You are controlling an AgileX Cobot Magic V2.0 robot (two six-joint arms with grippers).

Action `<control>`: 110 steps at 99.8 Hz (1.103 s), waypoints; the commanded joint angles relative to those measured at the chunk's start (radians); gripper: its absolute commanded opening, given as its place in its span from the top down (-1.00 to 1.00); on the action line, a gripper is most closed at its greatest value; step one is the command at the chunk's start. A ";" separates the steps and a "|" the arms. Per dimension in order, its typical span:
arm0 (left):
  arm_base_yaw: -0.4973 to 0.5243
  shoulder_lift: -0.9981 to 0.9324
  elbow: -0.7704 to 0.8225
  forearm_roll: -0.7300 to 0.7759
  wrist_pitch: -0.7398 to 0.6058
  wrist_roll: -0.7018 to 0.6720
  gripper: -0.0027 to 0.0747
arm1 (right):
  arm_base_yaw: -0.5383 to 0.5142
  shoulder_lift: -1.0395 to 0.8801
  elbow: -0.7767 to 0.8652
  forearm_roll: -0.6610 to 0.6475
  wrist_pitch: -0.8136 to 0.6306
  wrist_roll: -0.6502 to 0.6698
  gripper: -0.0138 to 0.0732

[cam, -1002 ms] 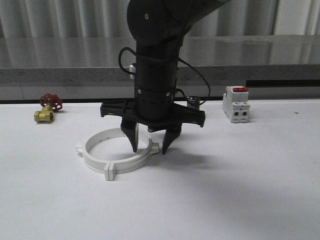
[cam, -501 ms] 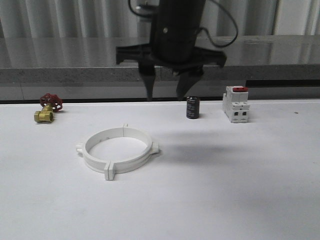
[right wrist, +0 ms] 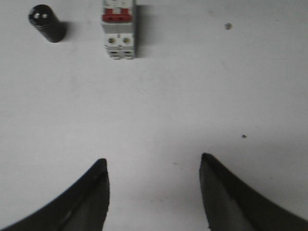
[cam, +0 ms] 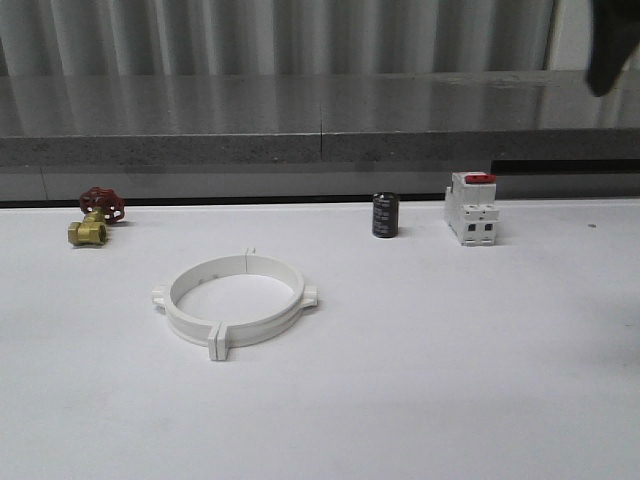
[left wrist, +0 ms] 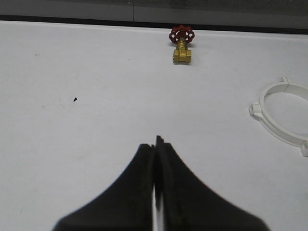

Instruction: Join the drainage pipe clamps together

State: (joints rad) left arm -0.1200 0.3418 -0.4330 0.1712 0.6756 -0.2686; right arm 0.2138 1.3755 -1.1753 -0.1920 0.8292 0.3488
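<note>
The two white drainage pipe clamps [cam: 262, 330] lie joined as one ring on the white table, left of centre, with tabs sticking out round the rim. An arc of that ring [left wrist: 279, 129] shows in the left wrist view, well off to the side of my left gripper [left wrist: 156, 144], which is shut with nothing in it above bare table. My right gripper [right wrist: 154, 159] is open and empty over bare table, short of the breaker and away from the ring.
A brass valve with a red handwheel [cam: 95, 218] sits at the back left. A black cylinder [cam: 385, 215] and a white breaker with a red top [cam: 472, 208] stand at the back right. A dark piece of an arm [cam: 612, 45] fills the top right corner.
The arm with the open gripper that stood over the ring's right side has lifted and swung away to the upper right. The ring has stayed where it was.
</note>
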 commanded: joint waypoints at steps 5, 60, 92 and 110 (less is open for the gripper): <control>-0.001 0.006 -0.023 0.005 -0.067 -0.004 0.98 | -0.068 -0.194 0.111 -0.010 -0.058 -0.018 -0.31; -0.001 0.006 -0.023 0.005 -0.067 -0.004 0.98 | -0.091 -0.774 0.467 -0.010 -0.051 -0.018 0.55; -0.001 0.006 -0.023 0.005 -0.067 -0.004 0.98 | -0.091 -0.803 0.470 -0.020 -0.051 -0.018 0.84; -0.001 0.006 -0.023 0.005 -0.067 -0.004 0.98 | -0.091 -0.803 0.470 -0.020 -0.051 -0.018 0.84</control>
State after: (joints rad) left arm -0.1200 0.3418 -0.4330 0.1712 0.6756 -0.2686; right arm 0.1312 0.5705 -0.6798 -0.1898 0.8346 0.3366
